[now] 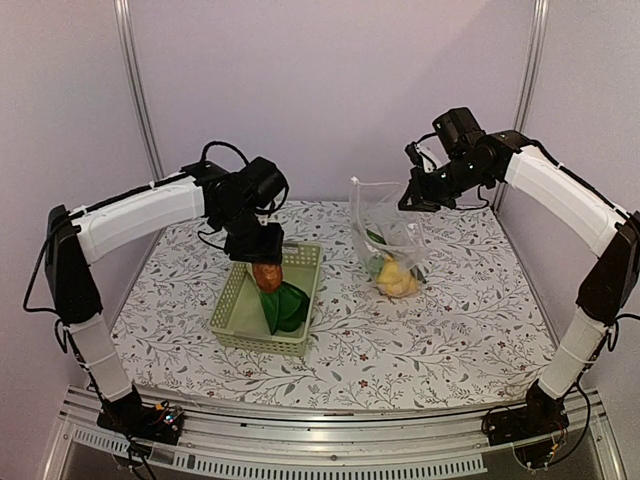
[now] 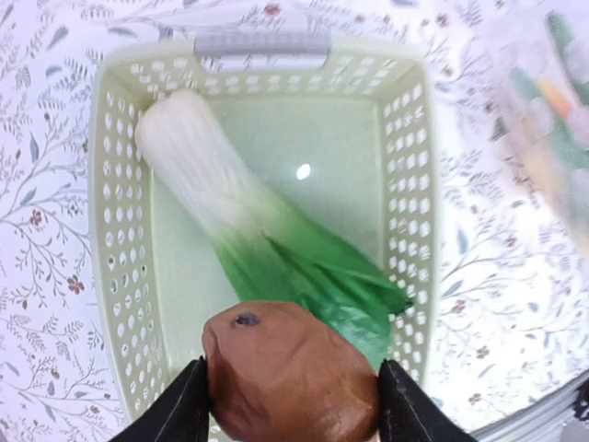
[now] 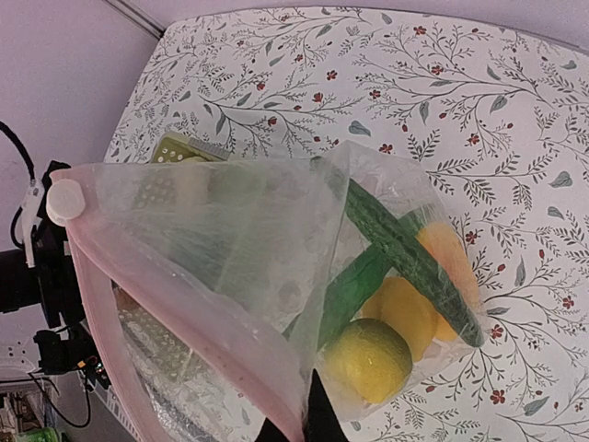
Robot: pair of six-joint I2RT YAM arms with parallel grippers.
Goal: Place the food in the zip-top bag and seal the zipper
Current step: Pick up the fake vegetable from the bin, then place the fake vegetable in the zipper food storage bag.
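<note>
Inspector: State of the left jaws is requested.

Recorder: They are seen part-open and clamped on the reddish-brown piece [image 2: 290, 373], which is gripped on both sides and held over the pale green basket [image 2: 120, 230]. The bok choy [image 2: 258, 230] is found lying diagonally on the basket floor, white stem toward the handle end.

Inspector: And the right jaws?

Recorder: They are closed fully, with the upper edge of the zip-top bag [image 1: 385, 225] pinched between them. The bag is held up by that edge, its bottom resting on the tabletop [image 1: 450, 330] to the right of the basket. The zipper [image 3: 166, 299] is noted unsealed, the mouth gaping. Inside the bag, the cucumber [image 3: 409, 249], a yellow-green fruit [image 3: 368, 359], a yellow fruit [image 3: 405, 308] and an orange fruit [image 3: 446, 262] are recorded at the bottom.
</note>
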